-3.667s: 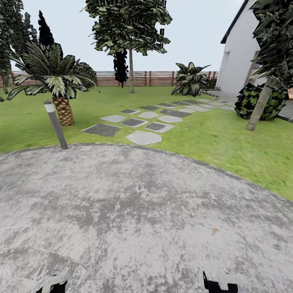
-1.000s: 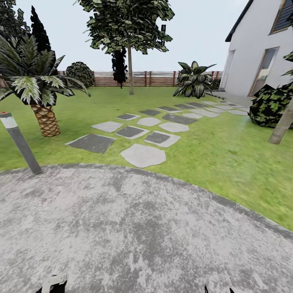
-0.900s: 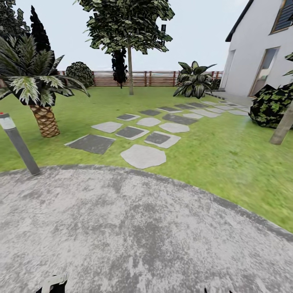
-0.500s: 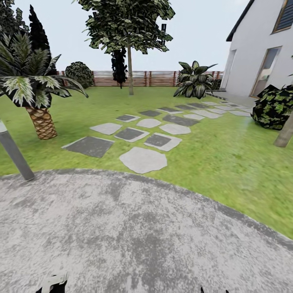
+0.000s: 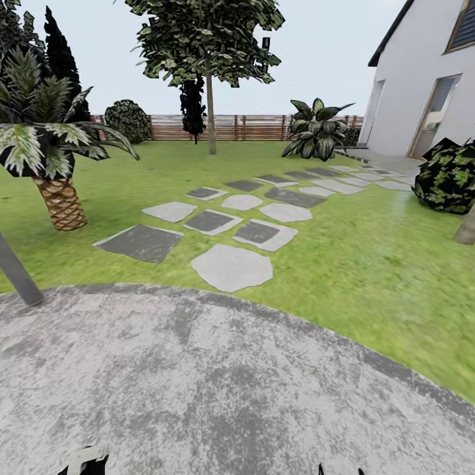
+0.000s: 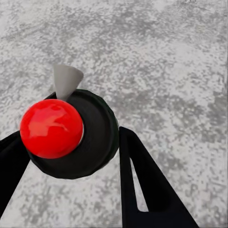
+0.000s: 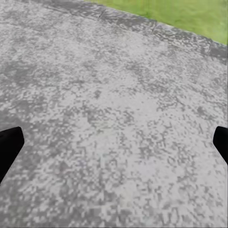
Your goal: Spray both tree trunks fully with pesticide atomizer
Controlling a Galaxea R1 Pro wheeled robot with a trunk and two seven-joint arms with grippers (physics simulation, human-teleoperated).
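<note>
Two tools over grey paving, one loaded

The pesticide atomizer (image 6: 92,137), dark-bodied with a red cap and grey nozzle, is gripped between the closed-in fingers of the left tool (image 6: 71,142). The right tool (image 7: 114,142) is spread wide and holds nothing. Tree trunks (image 5: 211,119) (image 5: 467,231) are seen far off across the lawn (image 5: 369,264)

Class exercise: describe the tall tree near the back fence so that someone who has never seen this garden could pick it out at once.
Find the brown slatted fence across the back of the lawn. Just in front of it, beyond the stepping stones, stands the tree. Unlike the short palm with its scaly trunk, its trunk is thin, straight and bare, with leaves high up.
</note>
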